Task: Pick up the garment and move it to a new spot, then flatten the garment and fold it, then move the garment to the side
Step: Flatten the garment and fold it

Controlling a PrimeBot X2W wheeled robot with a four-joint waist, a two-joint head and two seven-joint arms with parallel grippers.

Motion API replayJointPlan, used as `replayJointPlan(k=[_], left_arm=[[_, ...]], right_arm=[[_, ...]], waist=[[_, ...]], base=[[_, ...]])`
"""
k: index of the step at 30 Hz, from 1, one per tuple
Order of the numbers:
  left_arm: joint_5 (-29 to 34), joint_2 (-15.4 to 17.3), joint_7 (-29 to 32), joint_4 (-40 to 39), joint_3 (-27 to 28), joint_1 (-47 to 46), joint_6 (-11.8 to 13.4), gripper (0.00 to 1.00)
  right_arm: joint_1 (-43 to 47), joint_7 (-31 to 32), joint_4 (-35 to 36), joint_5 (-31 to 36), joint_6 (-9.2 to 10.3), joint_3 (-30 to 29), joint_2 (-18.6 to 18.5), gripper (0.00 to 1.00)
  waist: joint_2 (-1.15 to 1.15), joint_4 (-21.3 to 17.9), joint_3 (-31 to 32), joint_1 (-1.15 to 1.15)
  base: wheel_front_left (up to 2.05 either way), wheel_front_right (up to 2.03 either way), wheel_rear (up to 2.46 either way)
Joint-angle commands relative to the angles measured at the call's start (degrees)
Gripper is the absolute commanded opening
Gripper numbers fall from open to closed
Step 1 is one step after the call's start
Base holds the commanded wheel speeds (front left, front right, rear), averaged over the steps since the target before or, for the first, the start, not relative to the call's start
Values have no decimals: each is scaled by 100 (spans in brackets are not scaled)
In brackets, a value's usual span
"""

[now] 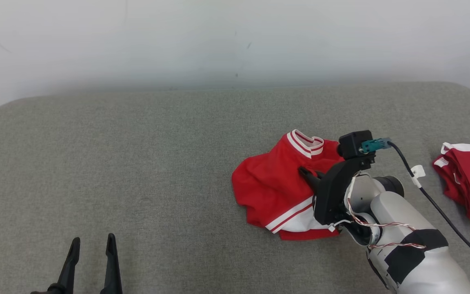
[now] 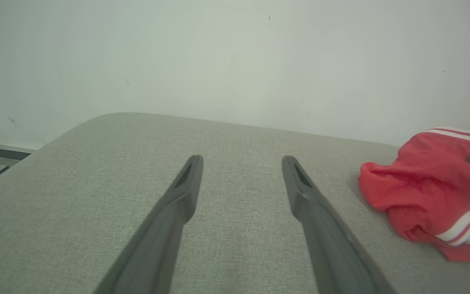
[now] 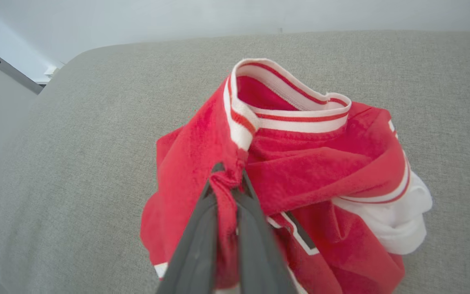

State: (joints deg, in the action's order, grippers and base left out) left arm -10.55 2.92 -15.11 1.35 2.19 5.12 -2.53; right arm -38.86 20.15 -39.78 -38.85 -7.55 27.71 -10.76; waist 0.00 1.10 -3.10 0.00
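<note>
One fold of the crumpled red garment [image 3: 300, 163] is clamped between the right jaws, the rest heaped just beyond them on the grey bench [image 1: 137, 163], while the left jaws stand apart and empty well aside, so this looks like the pick-up step, with lifting clear next.

The crumpled red-and-white cloth garment [image 3: 308, 163] in the right tool [image 3: 229, 176] was soft and matt, its collar [image 3: 296, 122] ribbed; beneath the tool, the grey fabric-covered worktop [image 3: 76, 163] looked coarsely woven.
</note>
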Motion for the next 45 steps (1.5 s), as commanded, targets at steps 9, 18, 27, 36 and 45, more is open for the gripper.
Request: replayJointPlan(k=[9,18,27,36,45], left_arm=[[-76,-3,-4,-67,41,99,63,100],[-93,-4,-4,-65,-42,-64,104,100],[-121,-2,-4,-63,-122,-142,125,100],[-148,-3,-4,-109,-57,-51,163,100],[-160,-1,-4,-115,-97,-110,194,100]], right_arm=[[-505,-134,369,-552,14,549,249,0],[-2123,-908,543,-1240,14,817,778,0],[-3470,-2742,883,-3030,14,1278,785,0],[-3135,-2894,-931,-3630,14,1736,779,0],[-2141,-2880,-1636,-3582,14,1782,185,0]], waist=[[0,-83,77,0],[0,-12,-80,0],[0,182,-151,0],[0,56,-160,0],[0,-244,-207,0]], base=[[0,0,0],[0,0,0],[0,0,0],[0,0,0],[0,0,0]])
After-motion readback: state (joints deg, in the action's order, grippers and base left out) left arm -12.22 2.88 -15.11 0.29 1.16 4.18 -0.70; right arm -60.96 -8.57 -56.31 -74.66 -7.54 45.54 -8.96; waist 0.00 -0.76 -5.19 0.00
